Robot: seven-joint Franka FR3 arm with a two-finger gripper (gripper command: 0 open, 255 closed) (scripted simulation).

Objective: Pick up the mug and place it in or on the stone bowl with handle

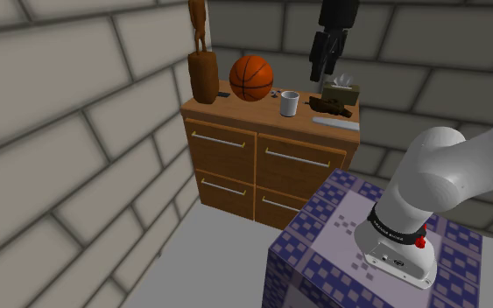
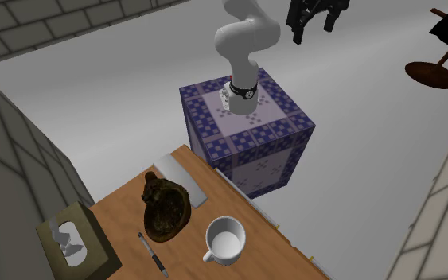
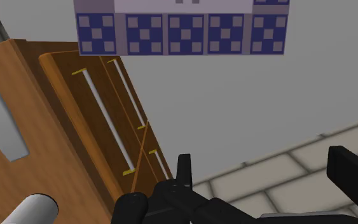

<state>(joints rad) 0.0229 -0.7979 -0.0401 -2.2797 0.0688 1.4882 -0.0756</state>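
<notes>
On the dresser (image 1: 253,112), a white mug (image 1: 290,103) is set near the dark bowl (image 2: 166,213). The gripper (image 1: 325,74) is held spread.

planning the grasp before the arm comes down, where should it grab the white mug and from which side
Probably the rim, from straight above: the mug stands upright with its mouth open, so its wall can be pinched inside and out. Choose the wall opposite the small handle, which juts toward the second exterior view's lower left.

The mug (image 1: 289,103) is white, the stand (image 1: 316,219) blue-chequered.
</notes>
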